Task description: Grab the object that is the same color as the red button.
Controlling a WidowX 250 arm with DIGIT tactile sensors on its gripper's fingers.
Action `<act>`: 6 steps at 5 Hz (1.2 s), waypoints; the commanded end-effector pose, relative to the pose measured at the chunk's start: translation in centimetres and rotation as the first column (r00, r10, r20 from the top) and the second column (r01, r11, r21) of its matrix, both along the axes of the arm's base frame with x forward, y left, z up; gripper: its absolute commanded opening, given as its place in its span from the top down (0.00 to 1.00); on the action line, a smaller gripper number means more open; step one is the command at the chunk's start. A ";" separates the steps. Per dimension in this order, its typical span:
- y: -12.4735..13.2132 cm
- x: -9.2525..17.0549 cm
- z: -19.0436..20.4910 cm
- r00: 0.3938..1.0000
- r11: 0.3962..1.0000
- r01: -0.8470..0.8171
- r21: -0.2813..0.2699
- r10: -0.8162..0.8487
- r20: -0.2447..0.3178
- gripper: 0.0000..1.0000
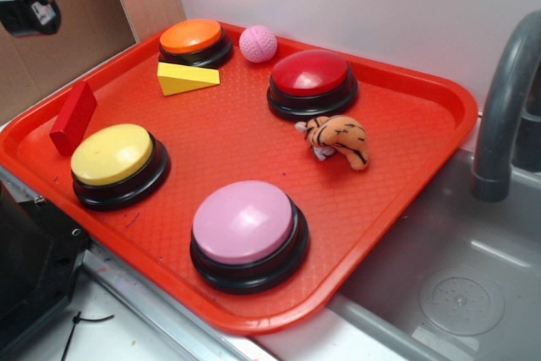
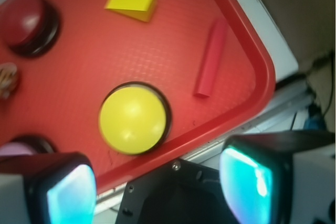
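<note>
The small red block [image 1: 73,117] lies near the left rim of the red tray [image 1: 423,137]. In the wrist view the block [image 2: 211,59] lies near the tray's right rim [image 2: 265,77]. The dark-red dome button [image 1: 310,73] stands at the back middle of the tray and shows at the wrist view's upper left [image 2: 23,22]. My gripper [image 2: 157,192] is open and empty, high above the tray's near-left edge, with the block ahead and to the right of it. A black part of the arm [image 1: 30,2] shows at the exterior view's top left.
On the tray are an orange button [image 1: 193,37], a yellow wedge [image 1: 186,79], a pink ball [image 1: 258,43], a yellow button [image 1: 112,155], a pink button [image 1: 245,221] and a toy tiger [image 1: 340,139]. A sink [image 1: 456,285] with a grey faucet [image 1: 507,99] lies to the right. A black box [image 1: 25,268] stands at the left front.
</note>
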State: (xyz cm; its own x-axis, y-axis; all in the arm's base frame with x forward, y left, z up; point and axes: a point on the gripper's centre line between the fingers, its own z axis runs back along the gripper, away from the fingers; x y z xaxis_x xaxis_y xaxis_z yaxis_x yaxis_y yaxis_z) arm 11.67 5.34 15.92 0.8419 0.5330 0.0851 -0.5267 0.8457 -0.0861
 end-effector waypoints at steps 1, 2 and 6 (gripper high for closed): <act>3.5 0.4 -3.5 0.973 0.971 -0.232 0.056 0.231 0.016 0.00; 5.1 1.1 -5.9 0.957 0.955 -0.290 0.070 0.288 0.037 0.00; 7.1 3.5 -12.9 0.961 0.961 -0.275 0.030 0.275 -0.003 0.00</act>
State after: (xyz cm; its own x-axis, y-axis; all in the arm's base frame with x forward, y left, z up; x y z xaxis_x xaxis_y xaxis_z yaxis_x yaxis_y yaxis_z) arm 15.22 12.45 2.69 0.6639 0.7439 0.0767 -0.7426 0.6679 -0.0494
